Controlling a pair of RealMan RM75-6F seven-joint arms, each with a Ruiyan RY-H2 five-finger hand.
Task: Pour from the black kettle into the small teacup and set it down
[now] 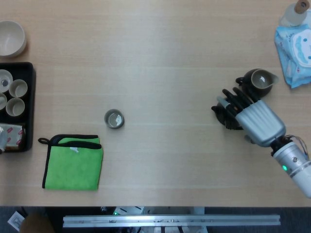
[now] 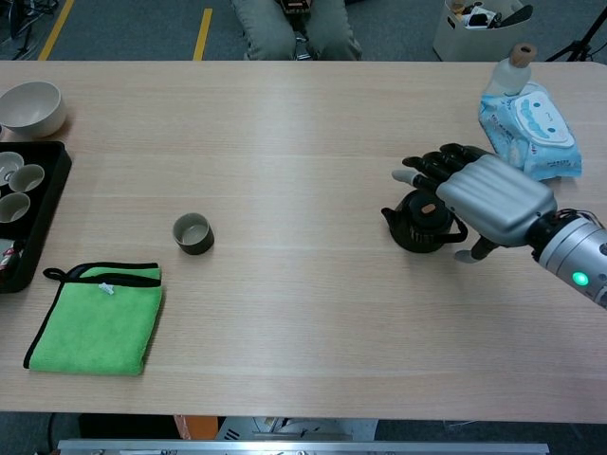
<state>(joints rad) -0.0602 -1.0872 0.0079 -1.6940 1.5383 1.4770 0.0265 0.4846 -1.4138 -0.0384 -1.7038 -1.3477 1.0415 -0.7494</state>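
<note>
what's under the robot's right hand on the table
The black kettle sits on the table below the right hand. The chest view shows its lid, spout and handle; the head view hides most of it under the hand. Whether the fingers touch it cannot be told.

A pale wood-grain table (image 2: 303, 313) fills most of both views, evenly lit with only soft shadows. In the chest view, grey floor (image 2: 133, 28) shows beyond its far edge, marked by a yellow line (image 2: 202, 21) near the upper left. A seated person's legs (image 2: 294, 27) appear at top centre, a light-coloured bin (image 2: 469, 28) at upper right. In the head view, a metal rail (image 1: 170, 221) runs below the table's near edge.
</note>
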